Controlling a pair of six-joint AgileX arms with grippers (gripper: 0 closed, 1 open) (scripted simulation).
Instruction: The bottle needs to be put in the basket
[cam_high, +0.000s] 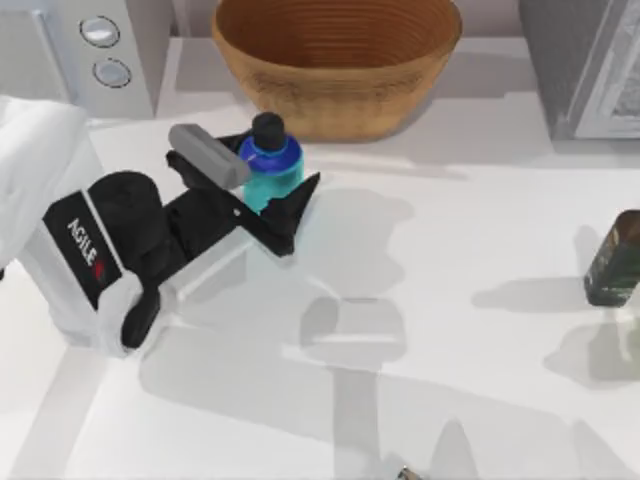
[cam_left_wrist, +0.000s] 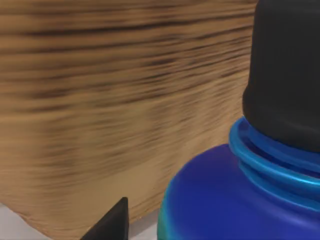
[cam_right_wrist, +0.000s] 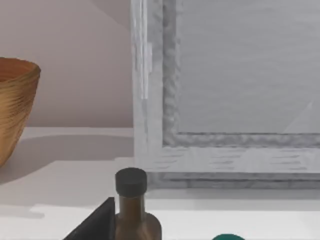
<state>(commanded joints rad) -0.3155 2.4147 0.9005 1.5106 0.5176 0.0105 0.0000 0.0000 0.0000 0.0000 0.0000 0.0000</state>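
Upright, the bottle (cam_high: 270, 165) stands between the left gripper's (cam_high: 262, 195) open fingers.

basket (cam_high: 337, 75) far rim cut off, bottle (cam_high: 270, 170) base hidden by left gripper (cam_high: 283, 205)

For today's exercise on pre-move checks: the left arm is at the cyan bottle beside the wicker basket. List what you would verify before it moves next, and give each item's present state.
1. Left gripper is at the bottle: ok, its fingers flank the bottle's body.
2. Grip is firm: not ok, the fingers are open.
3. Bottle is upright: ok, black cap on top.
4. Bottle is off the table: not ok, it stands on it.
5. Basket has room: ok, its visible inside is bare.
6. Bottle is already in the basket: not ok, it stands just outside the wall.
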